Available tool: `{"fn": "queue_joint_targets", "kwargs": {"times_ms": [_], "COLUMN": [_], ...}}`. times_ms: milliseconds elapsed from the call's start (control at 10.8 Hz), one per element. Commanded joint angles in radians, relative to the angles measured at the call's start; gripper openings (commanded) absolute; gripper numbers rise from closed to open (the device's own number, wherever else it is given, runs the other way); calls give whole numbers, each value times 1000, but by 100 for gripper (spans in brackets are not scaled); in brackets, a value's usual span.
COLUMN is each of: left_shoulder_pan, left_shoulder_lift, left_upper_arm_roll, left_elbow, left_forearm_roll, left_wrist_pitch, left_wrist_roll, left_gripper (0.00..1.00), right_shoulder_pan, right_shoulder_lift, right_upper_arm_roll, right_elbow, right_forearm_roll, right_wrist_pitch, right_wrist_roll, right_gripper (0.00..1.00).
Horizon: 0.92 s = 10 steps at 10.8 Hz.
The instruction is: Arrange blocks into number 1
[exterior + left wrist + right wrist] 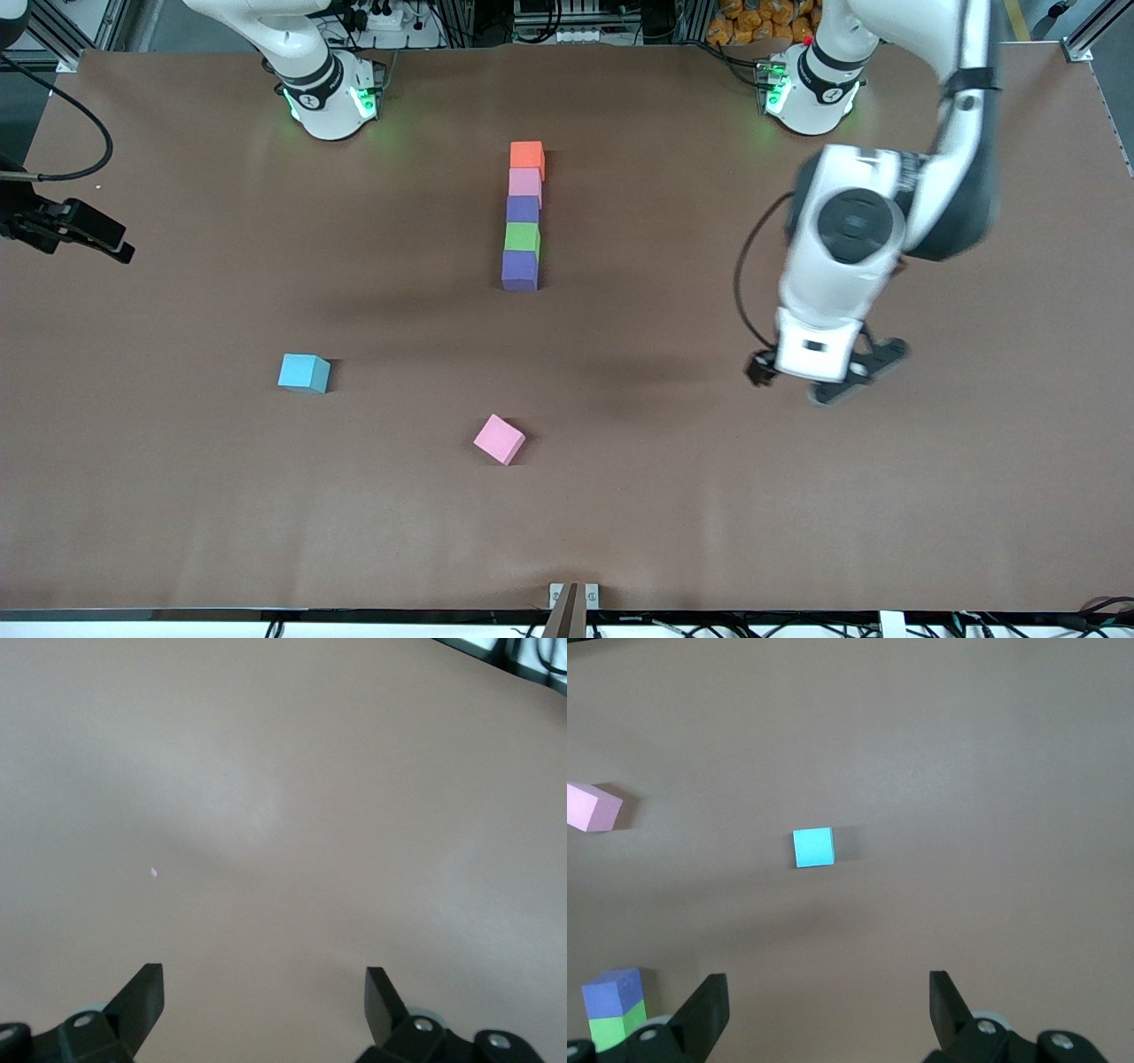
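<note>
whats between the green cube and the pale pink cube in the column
In the front view one purple cube sits between the green cube and the pale pink cube, touching both. Nothing else lies in that stretch.

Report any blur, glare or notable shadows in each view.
Front view: left arm motion-blurred, soft shadows on the table, green glow at both bases. Left wrist view: pale glare patch on bare table, gripper sharp. Right wrist view: evenly lit, cyan cube crisp with a small shadow.
</note>
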Motion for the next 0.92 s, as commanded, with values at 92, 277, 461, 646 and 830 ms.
{"fn": "queue_joint_targets", "kwargs": {"times_ms": [92, 277, 461, 646, 830], "left_shoulder_pan": [76, 154, 510, 610, 735], "left_shoulder_lift": [-11, -70, -89, -141, -231], "left_upper_arm_roll": [-6, -62, -456, -561, -683], "left_elbow": [-4, -50, -53, -103, -192], "left_forearm_roll": [-23, -24, 11, 78, 85], "left_wrist_pitch": [-47, -72, -86, -87, -86], "left_wrist_roll": [119, 131, 122, 122, 149], "left_gripper": [100, 100, 100, 100, 100], "right_shoulder_pan": [-8, -7, -4, -5, -2], "right_shoulder_lift": [-4, -3, 2, 3, 2], "right_upper_arm_roll": [7, 9, 6, 6, 6], "right_elbow": [12, 12, 12, 14, 23], "right_forearm_roll": [-14, -14, -20, -17, -23], "right_wrist_pitch": [-25, -27, -27, -22, -22], "right_wrist_roll": [-25, -20, -16, -16, -14], "right_gripper": [100, 100, 100, 100, 100]}}
